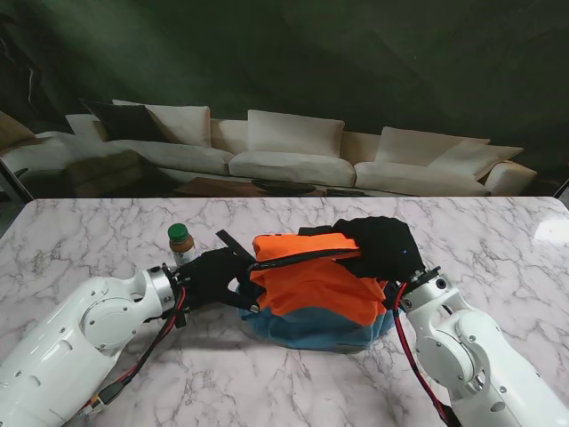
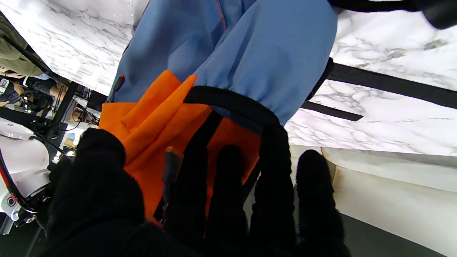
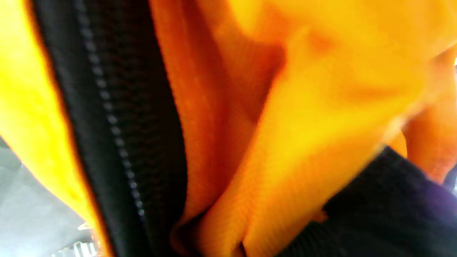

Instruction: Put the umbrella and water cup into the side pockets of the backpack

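backpack [image 1: 316,289]: orange/blue, lying on table [image 1: 107,236], frame centre
left robot hand [image 1: 213,274]: fingers part open at backpack's left edge
right robot hand [image 1: 384,246]: atop backpack's upper right; grip can't tell
bottle [image 1: 181,242]: green cap, upright, just upper-left of left robot hand

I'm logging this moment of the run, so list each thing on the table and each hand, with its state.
backpack: lying on the marble table, orange and blue, both hands on it.
bottle: upright, green cap on, outside the backpack, on its left.
left hand: gloved, at the backpack's left edge, fingers by the black-trimmed opening; grip unclear.
right hand: gloved, on the backpack's far right corner; grip unclear.
umbrella: not visible.
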